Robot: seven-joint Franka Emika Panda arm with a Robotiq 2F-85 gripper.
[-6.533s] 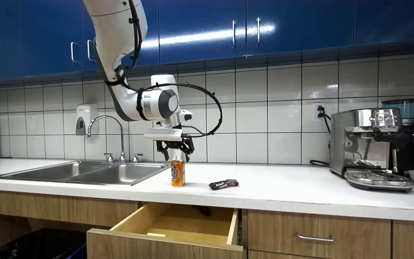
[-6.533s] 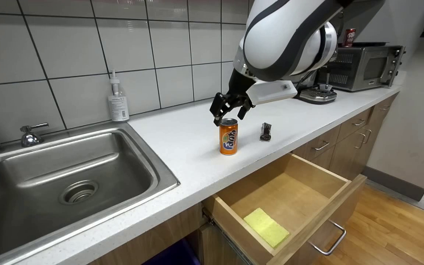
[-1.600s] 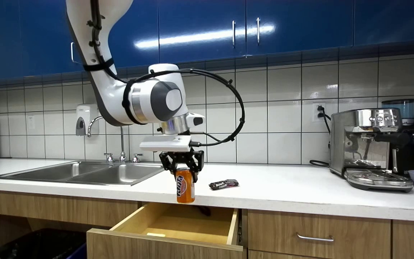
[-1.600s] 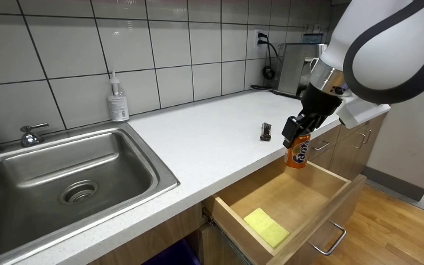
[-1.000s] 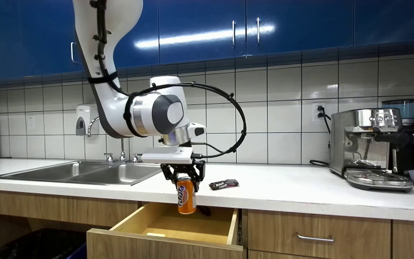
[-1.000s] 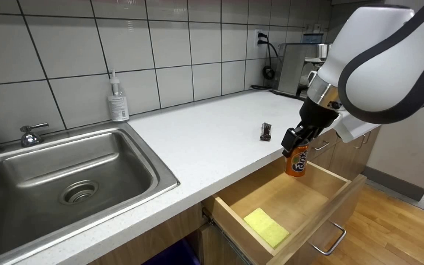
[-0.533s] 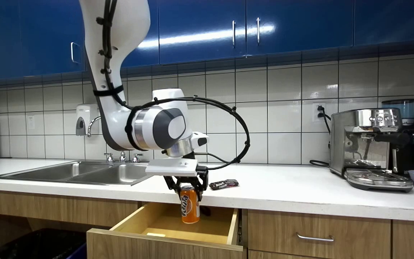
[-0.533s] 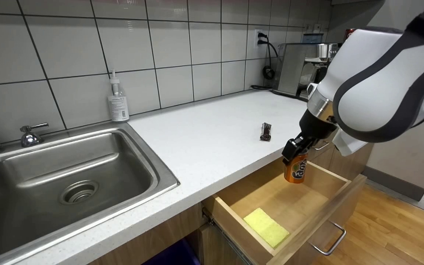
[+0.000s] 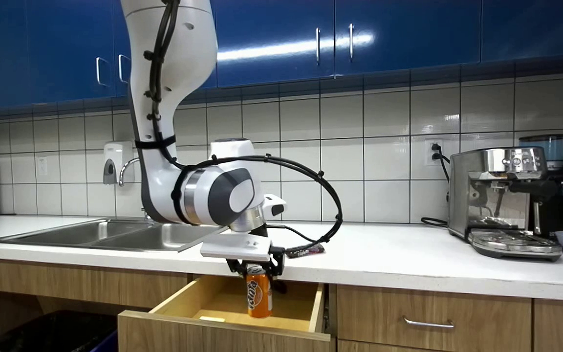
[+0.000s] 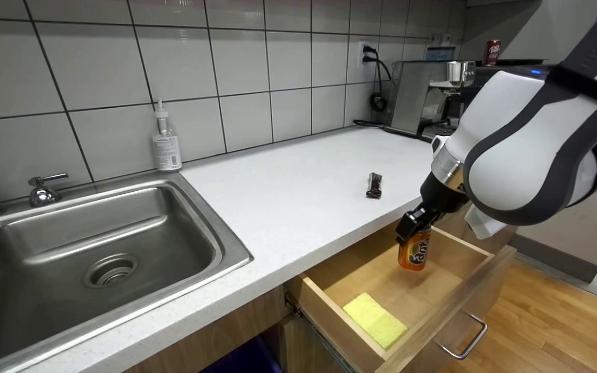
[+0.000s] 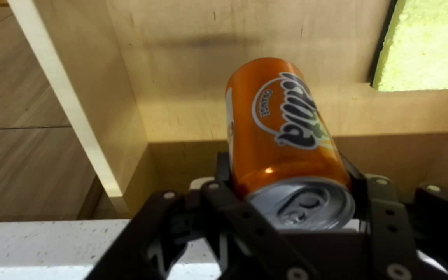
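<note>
My jaws are snugly clamping the orange can (image 9: 259, 296) near its top, its long axis running almost vertically below me into the open drawer (image 9: 223, 305), lower centre in an exterior view.

White arm (image 9: 191, 56), dark-grey trim (image 9: 220, 198), black looped cable (image 9: 338, 211); black claw (image 9: 258, 276), silver screws (image 11: 399, 271).

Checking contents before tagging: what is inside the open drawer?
A yellow sponge lies in the drawer; the hand holds an orange Fanta can over or partly within it. The counter hides part of the back end; a dark shape there can't be identified.
</note>
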